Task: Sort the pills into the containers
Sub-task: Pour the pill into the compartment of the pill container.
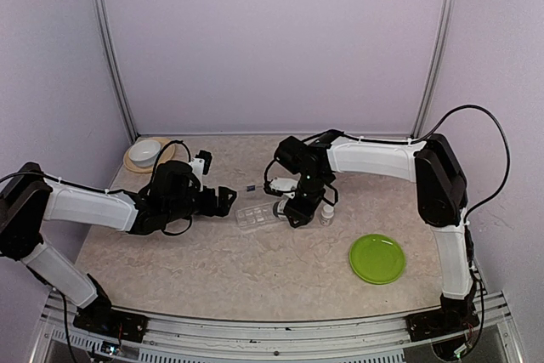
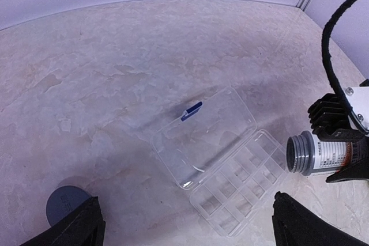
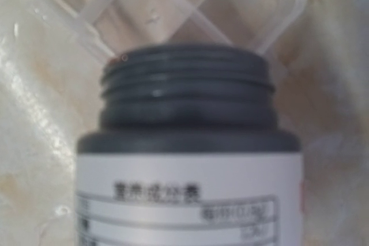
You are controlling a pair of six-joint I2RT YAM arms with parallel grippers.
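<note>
Top ext. cam: high, robot's side, sees whole table [image 1: 212,269]; L wrist: low, oblique, near; R wrist: v. close; all share compartment box [image 2: 242,184] & grey-necked bottle [image 2: 324,154].

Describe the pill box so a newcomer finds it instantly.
Centre of the table, left of the green plate. The box lies open flat beside the bottle held by the right hand. It alone is clear, gridded into compartments, with a small blue tab.

Marbled table [image 1: 212,265] with clear compartment box [image 1: 257,215], white bottle [image 1: 326,214], green plate [image 1: 376,258].
</note>
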